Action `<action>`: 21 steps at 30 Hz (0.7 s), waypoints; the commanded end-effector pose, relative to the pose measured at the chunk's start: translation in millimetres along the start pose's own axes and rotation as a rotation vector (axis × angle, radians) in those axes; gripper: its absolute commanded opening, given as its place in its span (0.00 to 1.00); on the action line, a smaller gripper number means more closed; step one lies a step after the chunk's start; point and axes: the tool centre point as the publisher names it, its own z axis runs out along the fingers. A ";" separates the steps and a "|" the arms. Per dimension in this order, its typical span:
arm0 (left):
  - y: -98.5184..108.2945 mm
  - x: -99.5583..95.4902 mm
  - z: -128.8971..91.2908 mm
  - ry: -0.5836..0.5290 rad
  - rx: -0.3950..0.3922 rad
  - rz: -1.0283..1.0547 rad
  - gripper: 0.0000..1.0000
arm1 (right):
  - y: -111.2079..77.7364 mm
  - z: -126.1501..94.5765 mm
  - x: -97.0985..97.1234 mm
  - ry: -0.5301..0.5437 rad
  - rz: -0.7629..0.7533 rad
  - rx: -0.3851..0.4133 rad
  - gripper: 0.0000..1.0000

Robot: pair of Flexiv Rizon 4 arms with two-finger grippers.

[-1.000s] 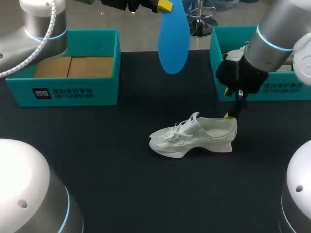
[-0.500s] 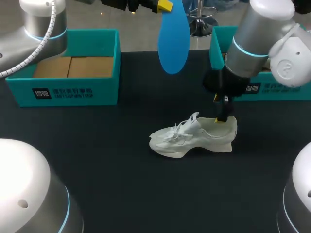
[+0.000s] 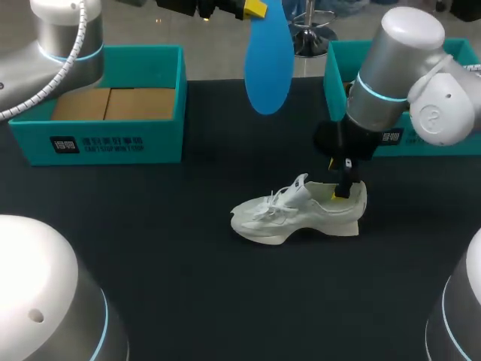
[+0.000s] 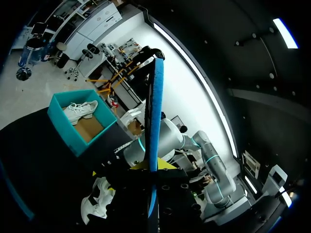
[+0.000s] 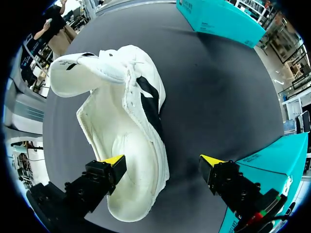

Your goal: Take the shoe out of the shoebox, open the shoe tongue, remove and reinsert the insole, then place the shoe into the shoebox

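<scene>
In the head view, the shoe (image 3: 297, 210) stands on the table (image 3: 150, 256), in front of the gap between the shoebox (image 3: 105, 101) at far left and the one at far right, nearer the right one. Its tongue looks lifted. The blue insole (image 3: 268, 64) is out and hangs high from your left gripper (image 3: 254, 9), so by my judgement you have reinserting and boxing left to do. Your right gripper (image 3: 338, 179) points down at the heel opening.

In the left wrist view, the left gripper (image 4: 148, 167) clamps the insole (image 4: 155, 111) edge-on, raised well above the shoe (image 4: 97, 206).

In the right wrist view, the right gripper (image 5: 163, 160) is spread wide. One finger sits inside the heel of the shoe (image 5: 121, 116), and the other is outside it over the table.
</scene>
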 end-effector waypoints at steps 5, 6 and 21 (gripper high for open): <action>0.7 -0.6 0.1 0.001 0.002 0.001 0.00 | -1.1 19.3 -4.2 0.031 -0.020 -0.013 0.00; 0.7 -0.6 0.1 0.001 0.002 0.001 0.00 | -1.9 20.3 -3.5 0.033 -0.020 -0.013 0.00; 0.7 -0.6 0.1 0.001 0.002 0.001 0.00 | -1.0 -14.0 -0.3 0.031 -0.039 -0.040 0.00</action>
